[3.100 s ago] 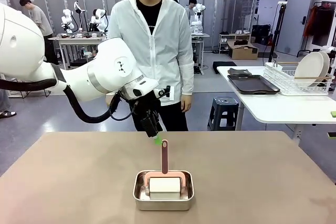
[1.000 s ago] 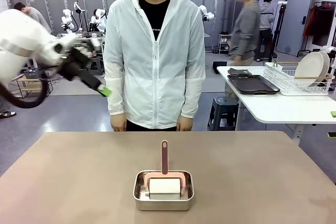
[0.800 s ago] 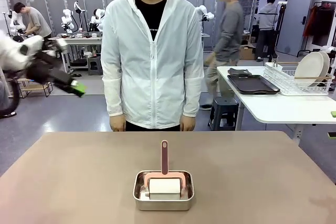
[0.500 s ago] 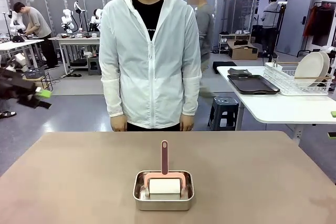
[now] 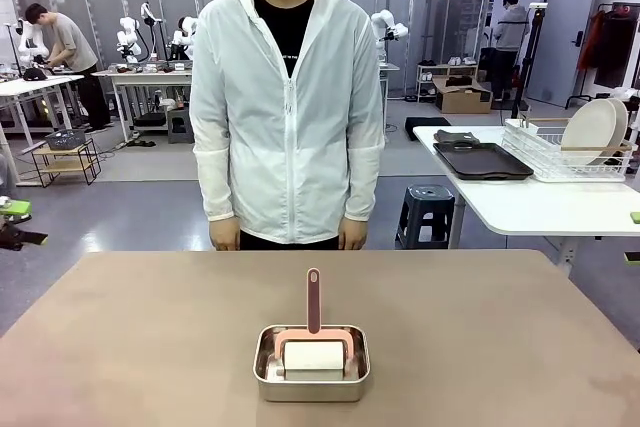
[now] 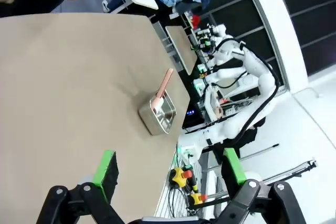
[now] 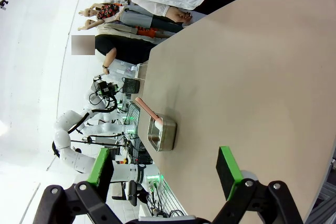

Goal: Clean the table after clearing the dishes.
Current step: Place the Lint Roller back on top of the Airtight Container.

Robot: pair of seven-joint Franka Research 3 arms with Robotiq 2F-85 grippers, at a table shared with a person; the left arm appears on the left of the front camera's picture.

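A: Bench first: what does that large matte tan-brown bench point(image 5: 150, 347) carry?

B: Near its front edge, at about 6 o'clock from the middle of the top, sits a square steel tin point(image 5: 311, 364). Inside lies a white roller point(image 5: 314, 355) on a pink frame, its pink handle point(image 5: 313, 299) pointing to 12 o'clock, toward the person.

A: And the pincers?

B: In the left wrist view the left pincer point(image 6: 170, 169) is released, its green-padded fingers point(image 6: 106, 169) spread wide with nothing between them. It hangs off the bench's edge, and the tin lies well apart from it. The right pincer point(image 7: 165, 169), in its own wrist view, is released too, its green pads point(image 7: 228, 164) wide apart over bare bench top, nothing grasped.

A: Anything of the left arm from the front?

B: A dark part with a green patch at the picture's left edge, around 9 o'clock. I cannot tell more than that.

A: Farther back?

B: A person in a white zipped jacket point(image 5: 288, 117) over a black shirt stands at the far edge, at 12 o'clock, arms down, hands point(image 5: 225, 235) level with the bench edge.

A: Where are the dishes?

B: Off the bench, at roughly 2 o'clock, on a white-topped side table point(image 5: 520, 202). Round white plates point(image 5: 592, 129) stand on edge in a white wire rack point(image 5: 560, 155), and a dark rectangular tray point(image 5: 482, 160) lies flat just beside it. A grey stool point(image 5: 428, 209) stands on the floor before that table.
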